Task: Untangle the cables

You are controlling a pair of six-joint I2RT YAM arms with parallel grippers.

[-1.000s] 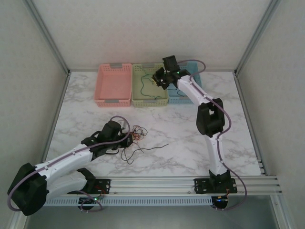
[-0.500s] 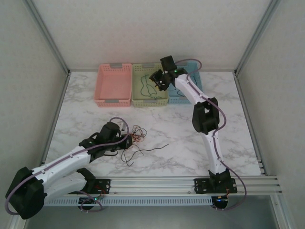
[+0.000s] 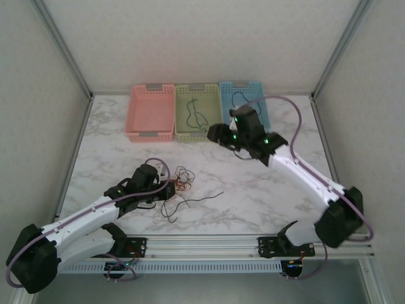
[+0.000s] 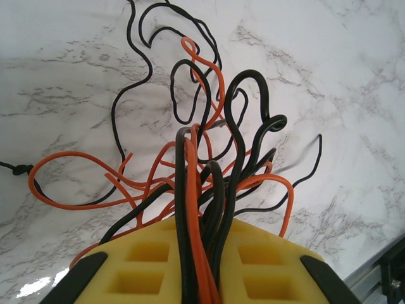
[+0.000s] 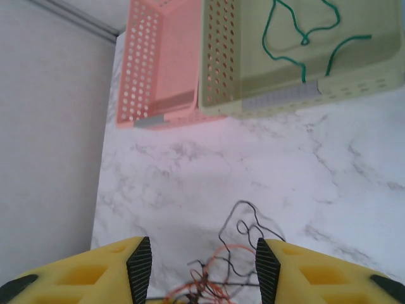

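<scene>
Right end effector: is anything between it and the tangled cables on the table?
Nothing visible. Bare marble table lies between the open right end effector and the tangled cables; the left end effector grips them from the other side.

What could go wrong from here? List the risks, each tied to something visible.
1. The left hand is shut on several black and red-orange strands of the tangle at once; pulling may tighten knots rather than free one cable.
2. The right hand is open above the table, facing the tangle; the strands cross closely, so it could pinch more than one.
</scene>
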